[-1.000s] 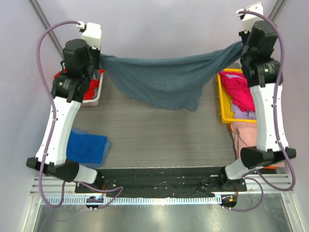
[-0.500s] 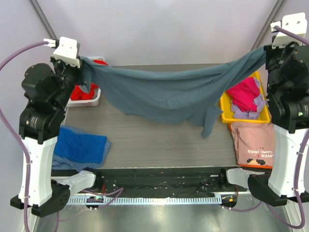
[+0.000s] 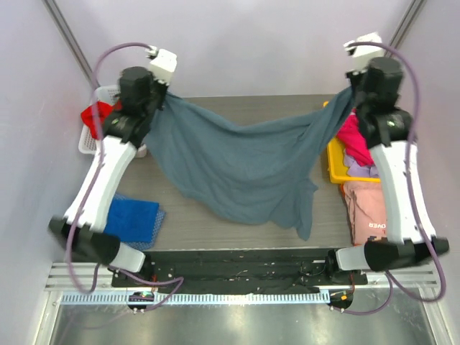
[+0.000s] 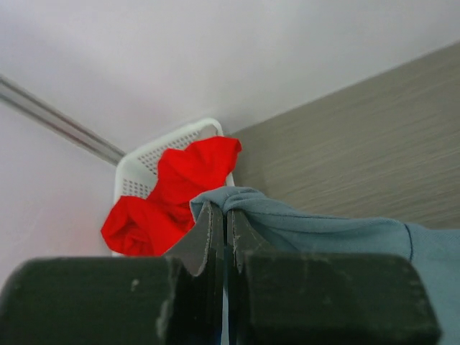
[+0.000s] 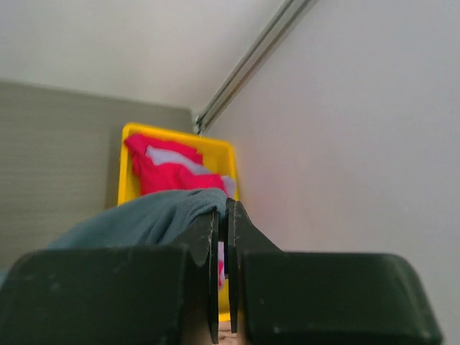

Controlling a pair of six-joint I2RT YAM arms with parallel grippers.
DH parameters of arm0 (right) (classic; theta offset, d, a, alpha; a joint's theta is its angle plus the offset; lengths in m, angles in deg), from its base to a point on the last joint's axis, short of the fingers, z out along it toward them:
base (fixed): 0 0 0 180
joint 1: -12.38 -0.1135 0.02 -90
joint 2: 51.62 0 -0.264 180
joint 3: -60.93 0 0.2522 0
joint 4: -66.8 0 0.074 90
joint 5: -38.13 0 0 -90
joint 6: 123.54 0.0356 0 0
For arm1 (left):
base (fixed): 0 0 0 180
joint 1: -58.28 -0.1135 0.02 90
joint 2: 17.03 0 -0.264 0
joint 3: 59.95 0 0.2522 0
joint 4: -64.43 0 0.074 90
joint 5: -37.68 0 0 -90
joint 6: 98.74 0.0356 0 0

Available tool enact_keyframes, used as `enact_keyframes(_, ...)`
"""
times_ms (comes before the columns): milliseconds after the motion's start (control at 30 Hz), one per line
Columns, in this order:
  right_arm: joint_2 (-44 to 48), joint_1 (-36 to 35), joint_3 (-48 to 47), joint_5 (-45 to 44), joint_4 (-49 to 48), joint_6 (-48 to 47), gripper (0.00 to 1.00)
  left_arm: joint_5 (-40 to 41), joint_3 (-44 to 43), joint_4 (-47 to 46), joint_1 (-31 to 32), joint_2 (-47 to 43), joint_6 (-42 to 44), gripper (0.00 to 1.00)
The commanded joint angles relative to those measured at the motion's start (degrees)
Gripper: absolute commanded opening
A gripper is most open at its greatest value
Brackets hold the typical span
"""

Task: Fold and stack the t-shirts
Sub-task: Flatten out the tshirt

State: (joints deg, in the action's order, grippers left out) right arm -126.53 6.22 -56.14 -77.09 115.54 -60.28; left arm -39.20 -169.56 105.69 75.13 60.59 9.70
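While the left hand (image 4: 225,215) and right hand (image 5: 223,210) pinch it, the slate t-shirt (image 3: 244,165) sags between.

The left arm (image 3: 106,174) and right arm (image 3: 399,185) share white tapered shells, black rounded joints and black bases. A lilac cable (image 3: 109,52) loops from a small white camera box (image 3: 164,61) at each wrist. Seen close, the fingers (image 4: 208,231) are matte black, flat and wedge-shaped.
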Motion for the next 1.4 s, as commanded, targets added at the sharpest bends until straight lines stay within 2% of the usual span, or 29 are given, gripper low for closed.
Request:
enact_keyframes(0, -8.57, 0.26, 4.43, 1.48, -6.32, 0.2, 0.01, 5.85, -6.94, -9.66, -0.32, 16.21, 4.76, 0.0)
enact_keyframes(100, -13.84, 0.26, 3.12, 0.43, -9.22, 0.64, 0.01, 7.78, -16.25, -9.84, -0.32, 27.27, 4.42, 0.0)
enact_keyframes(200, -16.49, 0.26, -0.39, -0.45, -10.72, 1.34, 0.01, 9.63, -22.86, -9.67, -0.32, 32.4, 3.01, 0.0)
enact_keyframes(267, -16.75, 0.26, -2.68, -0.36, -10.64, 1.34, 0.01, 10.16, -23.5, -9.84, -0.32, 32.24, 2.05, 0.0)
enact_keyframes(400, -15.01, 0.26, -4.71, -1.77, -10.64, 0.11, 0.01, 10.43, -20.52, -10.98, -0.23, 27.68, 0.99, 0.0)
enact_keyframes(533, -11.31, 0.26, -5.67, -2.21, -9.85, 0.55, 0.01, 10.61, -17.09, -9.85, -0.32, 19.17, 0.03, 0.0)
enact_keyframes(733, -2.9, 0.26, -10.33, 1.03, 0.32, 2.83, 0.01, 7.45, -14.46, -1.68, -0.14, 6.26, -1.65, 0.0)
enact_keyframes(1000, 10.57, 0.26, -8.23, 10.0, 6.68, 6.53, 0.01, -3.27, -4.96, 3.43, 0.56, -12.05, -3.4, 0.0)
enact_keyframes(1167, 10.59, 0.26, -8.31, 9.66, 6.15, 6.79, 0.01, -3.02, -3.55, 2.38, 0.56, -13.47, -2.79, 0.0)
enact_keyframes(1367, 6.28, 0.26, -4.37, 7.73, 0.8, 6.18, 0.01, 0.67, -1.71, -3.68, 0.47, -4.51, 0.9, 0.0)
